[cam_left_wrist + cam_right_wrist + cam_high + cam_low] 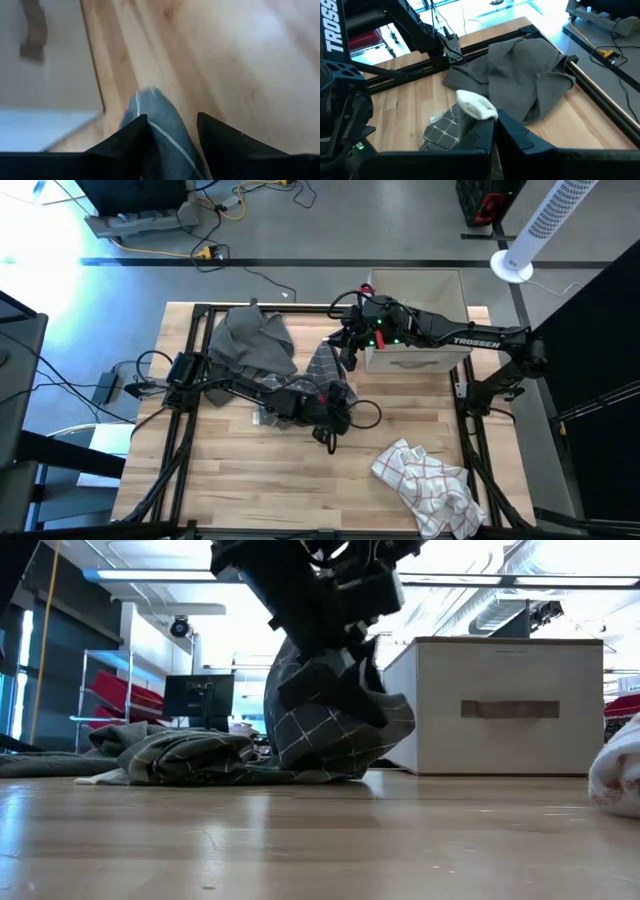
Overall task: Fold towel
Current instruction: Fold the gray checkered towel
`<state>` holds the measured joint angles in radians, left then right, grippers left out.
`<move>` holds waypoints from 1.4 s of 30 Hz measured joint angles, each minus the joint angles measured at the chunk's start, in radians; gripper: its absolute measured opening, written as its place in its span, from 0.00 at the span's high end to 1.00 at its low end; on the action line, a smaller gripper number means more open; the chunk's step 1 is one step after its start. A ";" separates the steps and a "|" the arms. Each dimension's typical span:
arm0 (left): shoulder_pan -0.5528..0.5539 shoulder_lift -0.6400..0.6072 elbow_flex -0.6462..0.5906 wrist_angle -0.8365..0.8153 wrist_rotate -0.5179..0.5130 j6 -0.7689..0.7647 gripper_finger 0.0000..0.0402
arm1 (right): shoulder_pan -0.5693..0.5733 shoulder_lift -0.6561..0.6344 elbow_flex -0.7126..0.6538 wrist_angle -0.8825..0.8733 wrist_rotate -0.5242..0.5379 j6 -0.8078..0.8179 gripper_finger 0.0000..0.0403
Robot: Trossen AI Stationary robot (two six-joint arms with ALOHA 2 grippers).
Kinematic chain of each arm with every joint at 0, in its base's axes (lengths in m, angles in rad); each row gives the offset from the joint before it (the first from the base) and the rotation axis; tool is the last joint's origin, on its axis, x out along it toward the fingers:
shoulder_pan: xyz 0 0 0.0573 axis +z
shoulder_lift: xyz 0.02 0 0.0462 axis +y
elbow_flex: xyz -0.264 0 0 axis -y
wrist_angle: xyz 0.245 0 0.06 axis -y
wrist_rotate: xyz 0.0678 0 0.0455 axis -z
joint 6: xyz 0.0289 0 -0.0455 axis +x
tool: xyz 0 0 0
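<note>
Clearly only the right jaws pinch the checked grey towel (322, 368); uneven pulling could slip it free.

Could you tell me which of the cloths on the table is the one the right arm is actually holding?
The dark grey towel with thin white grid lines, pinched by the right tool only. The plain grey cloth and white red-checked cloth lie untouched.
</note>
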<state>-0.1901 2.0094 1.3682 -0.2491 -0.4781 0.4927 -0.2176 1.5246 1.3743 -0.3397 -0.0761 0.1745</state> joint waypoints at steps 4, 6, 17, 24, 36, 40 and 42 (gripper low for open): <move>0.017 0.000 0.008 -0.097 0.001 -0.106 0.82 | 0.000 0.000 0.000 0.000 0.000 0.000 1.00; 0.018 0.000 0.034 -0.177 0.003 -0.178 0.93 | 0.000 0.000 0.000 -0.001 0.000 0.000 1.00; -0.064 -0.261 0.250 -0.684 0.164 -0.325 0.99 | 0.000 -0.019 0.000 -0.107 0.018 -0.044 1.00; -0.073 -0.545 0.354 -0.846 0.291 -0.531 1.00 | 0.028 -0.156 0.000 -0.147 0.044 -0.043 1.00; -0.108 -0.837 0.414 -0.795 0.470 -0.764 1.00 | 0.265 -0.463 0.001 -0.218 -0.008 0.111 1.00; -0.106 -0.861 0.415 -0.766 0.524 -0.809 1.00 | 0.353 -0.506 0.001 -0.218 0.030 0.141 1.00; -0.106 -0.856 0.401 -0.773 0.495 -0.801 1.00 | 0.394 -0.507 0.001 -0.219 0.095 0.141 1.00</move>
<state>-0.2962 1.1535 1.7691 -1.0216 0.0168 -0.3088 0.1764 1.0176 1.3754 -0.5591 0.0193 0.3155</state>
